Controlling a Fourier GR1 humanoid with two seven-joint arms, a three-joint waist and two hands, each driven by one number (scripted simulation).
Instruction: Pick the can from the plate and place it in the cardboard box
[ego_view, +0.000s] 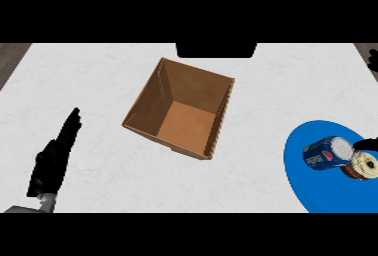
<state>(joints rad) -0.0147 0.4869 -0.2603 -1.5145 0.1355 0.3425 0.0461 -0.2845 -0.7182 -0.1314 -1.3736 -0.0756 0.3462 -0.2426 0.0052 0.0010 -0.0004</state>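
A blue can with a silver end lies on its side on the blue plate at the right edge. An open brown cardboard box stands in the middle of the white counter, to the left of the plate. My left hand rests at the lower left, fingers straight and pointing up, well away from the box. Only a small black part of my right hand shows at the right edge, just right of the can's silver end; whether it touches the can is hidden.
A round brown and cream object lies on the plate right beside the can. A black shape sits at the counter's far edge behind the box. Another dark shape shows at the upper right.
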